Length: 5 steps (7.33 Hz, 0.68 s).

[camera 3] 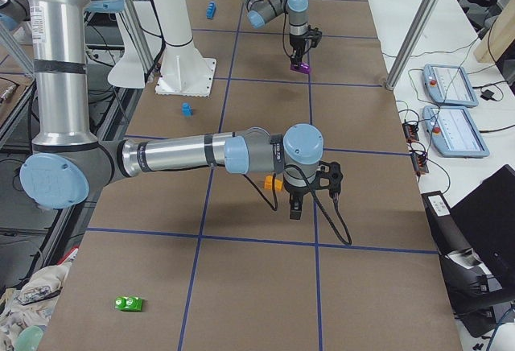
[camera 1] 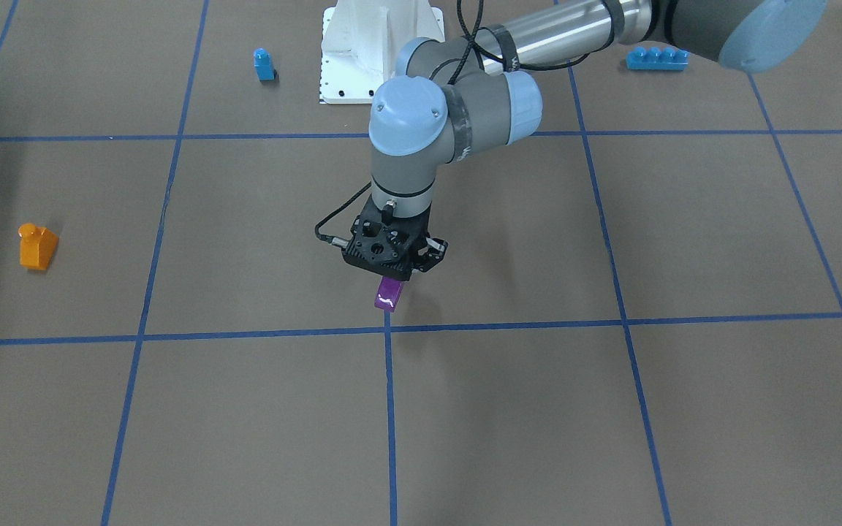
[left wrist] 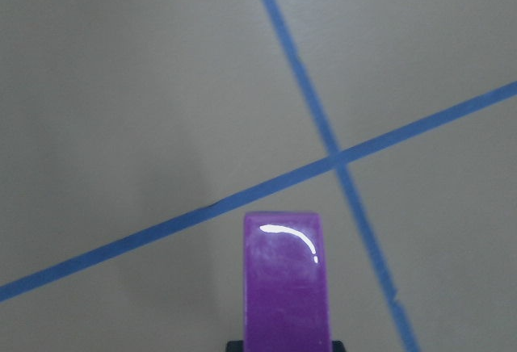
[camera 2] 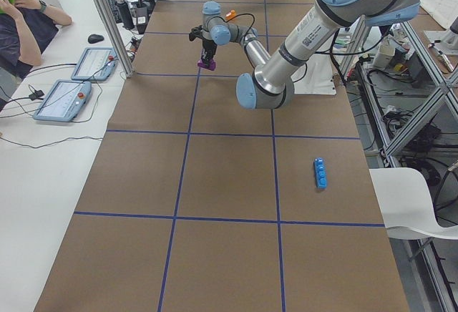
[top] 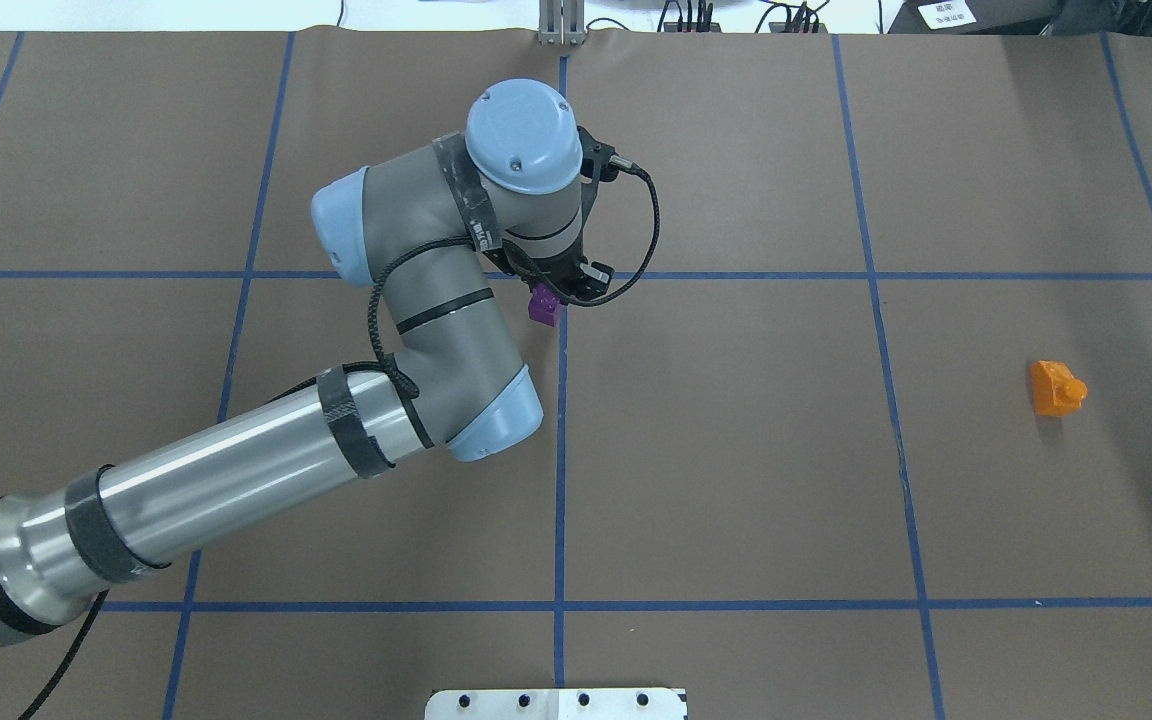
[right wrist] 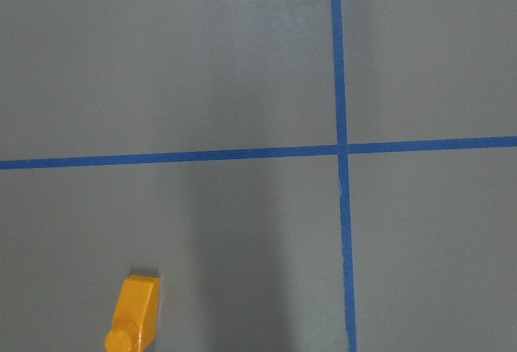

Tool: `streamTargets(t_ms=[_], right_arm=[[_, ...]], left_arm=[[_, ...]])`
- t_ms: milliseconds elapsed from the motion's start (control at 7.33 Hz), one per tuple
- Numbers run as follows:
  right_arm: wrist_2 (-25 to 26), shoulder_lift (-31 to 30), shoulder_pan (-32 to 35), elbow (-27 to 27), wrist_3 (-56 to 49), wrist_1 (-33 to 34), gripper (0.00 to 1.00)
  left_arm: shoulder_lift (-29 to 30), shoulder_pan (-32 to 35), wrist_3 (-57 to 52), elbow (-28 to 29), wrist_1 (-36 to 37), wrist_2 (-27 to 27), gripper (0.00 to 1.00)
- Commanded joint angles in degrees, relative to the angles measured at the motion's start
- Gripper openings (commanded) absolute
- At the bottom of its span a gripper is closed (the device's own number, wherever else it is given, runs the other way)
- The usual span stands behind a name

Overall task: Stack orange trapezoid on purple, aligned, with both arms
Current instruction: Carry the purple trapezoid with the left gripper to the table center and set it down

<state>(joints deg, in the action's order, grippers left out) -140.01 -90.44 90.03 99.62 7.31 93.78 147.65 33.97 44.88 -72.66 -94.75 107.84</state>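
Near a blue tape crossing on the counter, the left claw clamps the purple — the orange trapezoid lies well apart. Right claw — it is parted wide.

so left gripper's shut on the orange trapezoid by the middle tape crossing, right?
Not quite. The left gripper is shut on the purple brick, not the orange trapezoid, which lies far off to the side with nothing gripping it. The spot by the middle tape crossing is right. The exterior front-facing view shows it.
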Motion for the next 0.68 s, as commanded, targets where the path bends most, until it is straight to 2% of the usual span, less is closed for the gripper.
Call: streamTargets(t_ms=[0, 545], right_arm=[[0.0, 0.0, -0.2, 0.0, 0.1, 0.0, 1.0], [-0.1, 0.0, -0.2, 0.0, 0.2, 0.0, 1.0]], left_arm=[[1.6, -1.4, -0.1, 3.7, -0.3, -0.1, 0.0], [1.7, -2.1, -0.5, 5.7, -1.4, -0.1, 0.0]])
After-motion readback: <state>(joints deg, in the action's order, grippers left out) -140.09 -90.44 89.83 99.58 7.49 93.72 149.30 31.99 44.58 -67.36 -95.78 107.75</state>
